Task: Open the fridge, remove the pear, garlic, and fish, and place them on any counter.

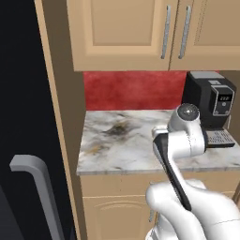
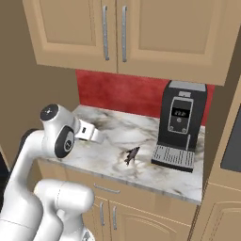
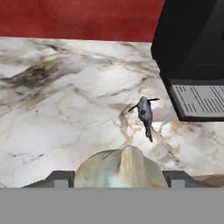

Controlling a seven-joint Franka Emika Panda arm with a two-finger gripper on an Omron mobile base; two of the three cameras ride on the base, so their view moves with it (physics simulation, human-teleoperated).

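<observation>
In the hand view an off-white lumpy garlic (image 3: 121, 166) sits between my two dark fingertips, and my gripper (image 3: 117, 178) is shut on it, well above the marble counter (image 3: 65, 113). The small grey fish (image 3: 145, 114) lies on the counter a little ahead of the garlic, close to the coffee machine's tray; the right base view also has the fish (image 2: 131, 155). The black fridge (image 1: 23, 117) with its grey handle (image 1: 35, 183) stands at the left edge of the left base view. The pear is out of view.
A black coffee machine (image 2: 180, 123) stands at the counter's right end, its grey drip tray (image 3: 199, 99) close to the fish. Tan wall cabinets (image 2: 122, 33) hang above a red backsplash (image 1: 133, 89). A tall tan panel (image 1: 61, 117) separates fridge and counter.
</observation>
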